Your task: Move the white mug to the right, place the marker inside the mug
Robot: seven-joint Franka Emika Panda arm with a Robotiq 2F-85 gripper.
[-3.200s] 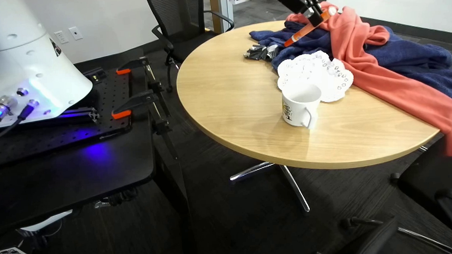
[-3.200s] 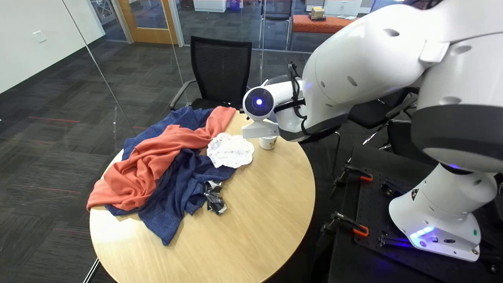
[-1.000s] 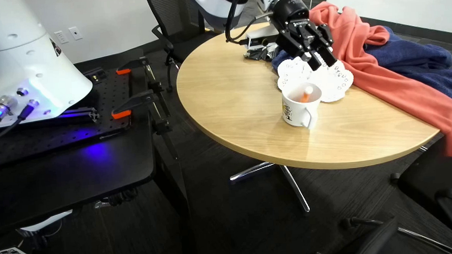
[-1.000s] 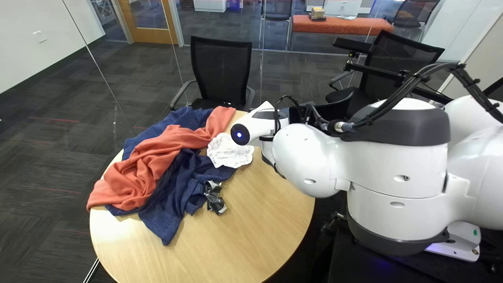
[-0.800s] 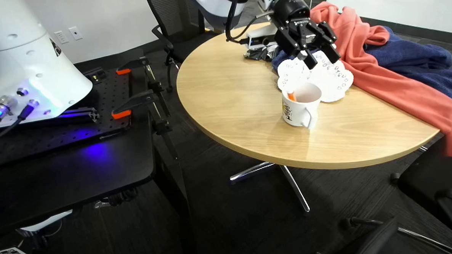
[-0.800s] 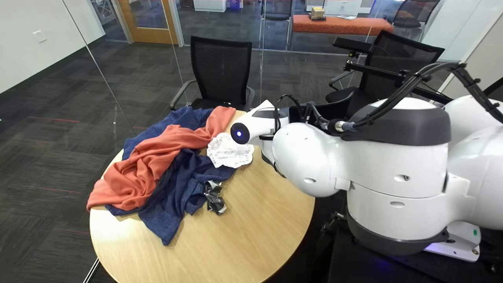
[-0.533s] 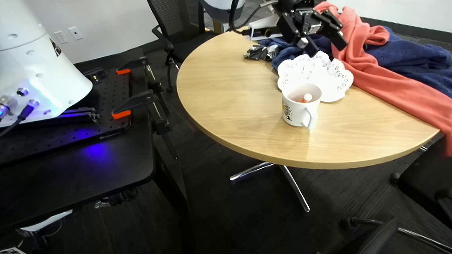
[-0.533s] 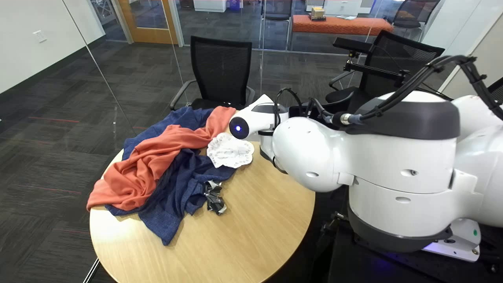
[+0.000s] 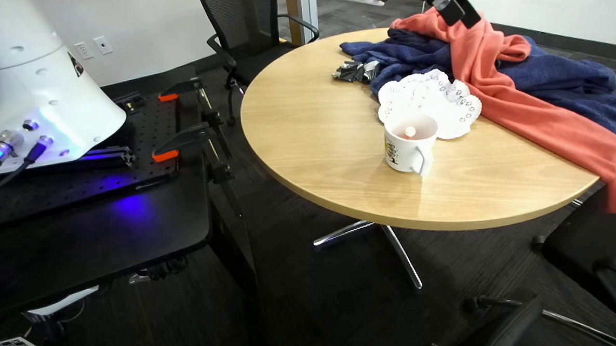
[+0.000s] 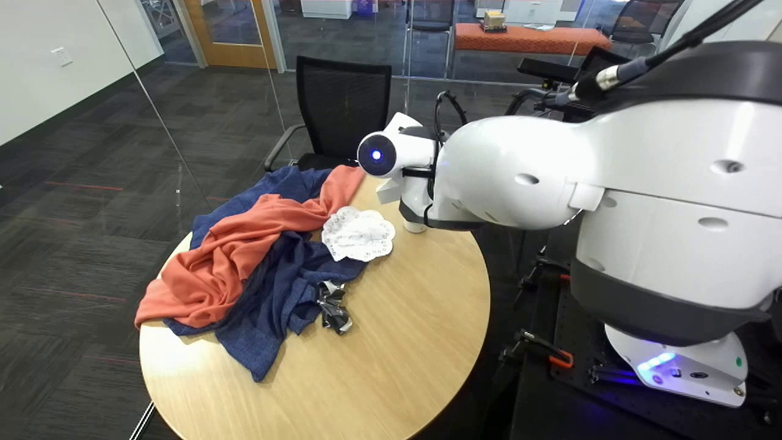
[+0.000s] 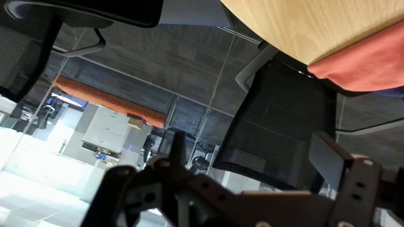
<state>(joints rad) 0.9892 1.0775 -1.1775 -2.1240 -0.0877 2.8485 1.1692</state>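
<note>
On a round, pale wood tabletop [image 9: 311, 131], the white mug [image 9: 407, 150] stands upright, a dark print with a touch of yellow on its side, its curved handle plain white. The marker [image 9: 410, 131] rests inside the mug, showing a white end and a sliver of orange; the mug's wall hides the rest. Just beside the mug lies a scalloped white doily [image 9: 442, 102]. Well apart from the mug hangs the gripper [image 11: 248, 145], its fingers spread wide, while in an exterior view the robot arm [image 10: 519, 171] covers much of the mug.
</note>
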